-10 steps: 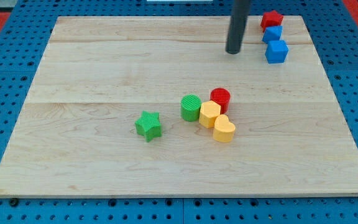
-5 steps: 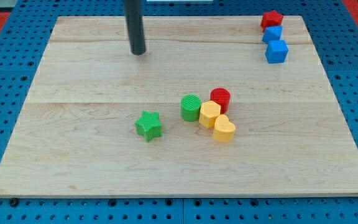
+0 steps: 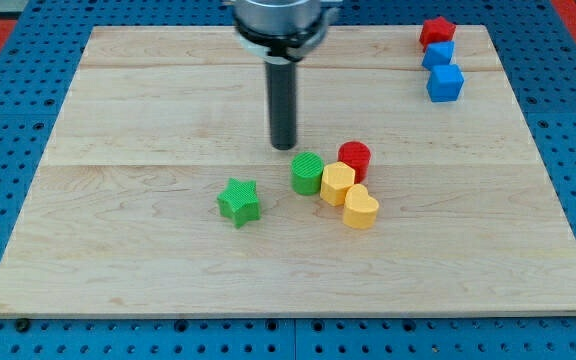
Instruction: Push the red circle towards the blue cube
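Since a moment ago, my tip (image 3: pixel 283 146) swung right and toward the camera, landing just above-left of the green cylinder (image 3: pixel 307 173). We carry no pincer. Bare desk (image 3: pixel 168 110) separates the red circle (image 3: pixel 354 159) from the blue cube (image 3: pixel 445 83) near the top-right edge.

Bright, even light; sharp focus except for my slightly motion-blurred arm and tip, soft short shadows, no glare.

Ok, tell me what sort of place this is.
Probably a robotics lab bench: a wooden board on a blue perforated mat, small coloured blocks such as the red circle and blue cube, and my tip just above-left of the green cylinder.
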Tool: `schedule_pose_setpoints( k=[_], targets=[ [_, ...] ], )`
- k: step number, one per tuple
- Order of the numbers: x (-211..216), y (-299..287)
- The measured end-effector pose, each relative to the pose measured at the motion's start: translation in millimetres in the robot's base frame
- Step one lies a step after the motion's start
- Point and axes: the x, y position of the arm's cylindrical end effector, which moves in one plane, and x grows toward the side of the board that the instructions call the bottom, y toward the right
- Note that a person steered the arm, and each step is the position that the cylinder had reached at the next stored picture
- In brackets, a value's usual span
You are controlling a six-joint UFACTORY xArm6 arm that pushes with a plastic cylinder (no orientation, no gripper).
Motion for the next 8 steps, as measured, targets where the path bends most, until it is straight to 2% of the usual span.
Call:
schedule_pose_setpoints(
  k=[1,2,3,4,5,8],
  targets=[
    [24,3],
    [42,31],
    [44,79],
    [44,104],
    [39,119],
    [-12,119]
  ],
)
